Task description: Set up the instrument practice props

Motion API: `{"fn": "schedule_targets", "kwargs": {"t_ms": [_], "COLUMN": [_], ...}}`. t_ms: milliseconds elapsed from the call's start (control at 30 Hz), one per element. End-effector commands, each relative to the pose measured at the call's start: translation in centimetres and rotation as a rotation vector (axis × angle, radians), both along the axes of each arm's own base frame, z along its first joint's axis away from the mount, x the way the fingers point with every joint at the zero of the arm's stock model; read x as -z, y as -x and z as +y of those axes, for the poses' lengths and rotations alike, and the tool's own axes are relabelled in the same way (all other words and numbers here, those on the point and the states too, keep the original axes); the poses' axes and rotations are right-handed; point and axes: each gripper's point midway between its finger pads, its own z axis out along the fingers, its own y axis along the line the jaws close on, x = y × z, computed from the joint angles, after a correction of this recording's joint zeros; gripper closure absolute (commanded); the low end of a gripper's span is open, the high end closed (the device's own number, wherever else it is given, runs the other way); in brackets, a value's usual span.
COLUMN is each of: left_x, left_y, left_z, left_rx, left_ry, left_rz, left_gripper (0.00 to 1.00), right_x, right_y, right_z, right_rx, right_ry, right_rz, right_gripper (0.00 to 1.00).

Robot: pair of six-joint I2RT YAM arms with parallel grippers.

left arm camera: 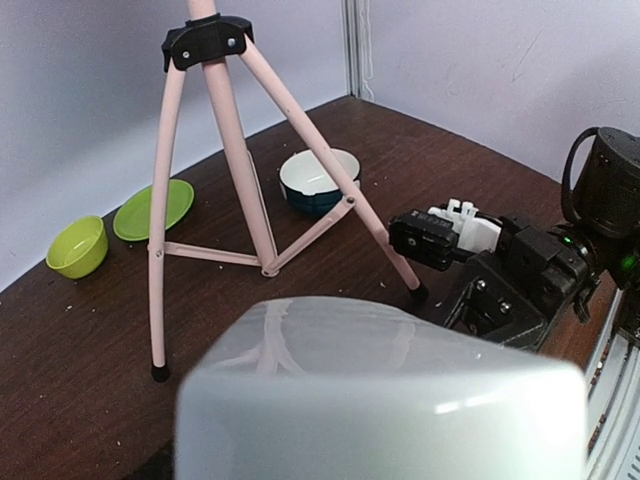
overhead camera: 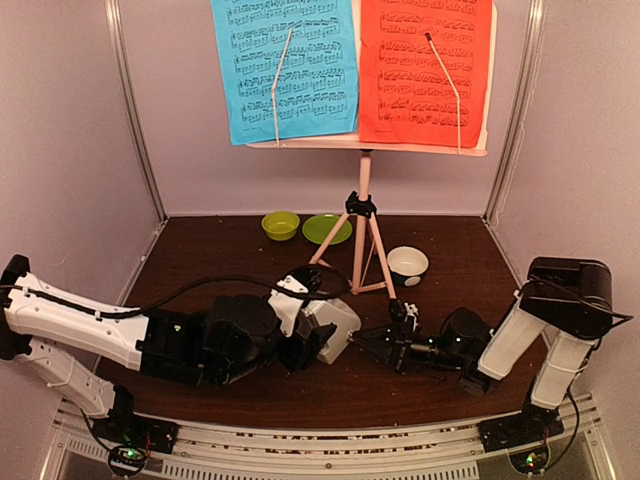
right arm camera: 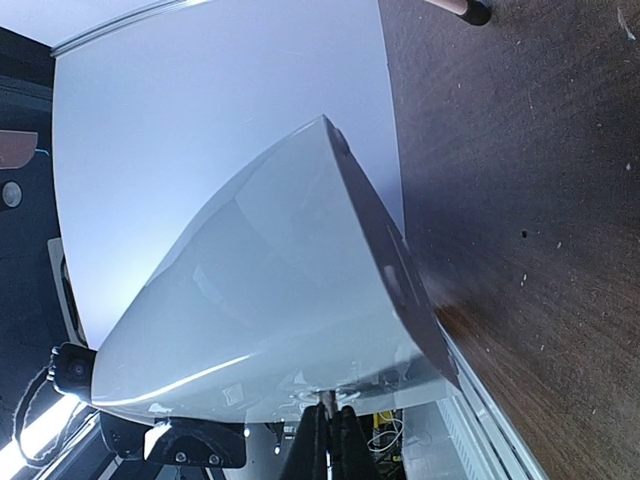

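Fingers on the left arm (overhead camera: 308,348) hold the white metronome (overhead camera: 336,322), tipped on a slant, at the near middle of the brown worktop (overhead camera: 200,255). Farther away, the pink music stand (overhead camera: 364,190) stands on its three legs. A blue page (overhead camera: 285,65) rests on its left side and a red page (overhead camera: 425,65) on its right. Just right of the metronome, the right arm's fingers (overhead camera: 393,345) point at it. They are closed.

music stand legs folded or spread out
Spread. In the left wrist view the music stand's pink legs splay outward from the black hub, braces extended, two feet planted on the table.
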Motion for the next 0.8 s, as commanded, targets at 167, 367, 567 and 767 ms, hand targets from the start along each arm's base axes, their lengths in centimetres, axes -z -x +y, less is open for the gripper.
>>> {"fn": "schedule_targets", "kwargs": {"t_ms": [167,367,567,767], "left_x": [-3.8,-2.2,-0.5,1.4], "left_y": [-0.3,-2.1,-3.2,-3.8], "left_z": [-2.3,-2.4,-3.3,-4.6], "left_rx": [-0.045,-0.07,-0.049,-0.009], "left_ry": [0.139,0.134,0.101,0.059], "left_rz": [0.082,0.134,0.159,0.175], "left_gripper": [0.91,0.91,0.89,0.87], "right_x": [0.3,1.1,0.7,-1.1], "right_y": [-2.8,-2.4,-2.0,-2.3], "right_z": [-1.4,-2.6,-3.9,-5.4], "right_rx": [0.12,0.107,0.104,0.128], "right_ry": [0.208,0.361,0.473,0.604], "right_rz": [-0.143,-0.209,-0.28,-0.403], "right_gripper": [0.54,0.39,0.31,0.23]}}
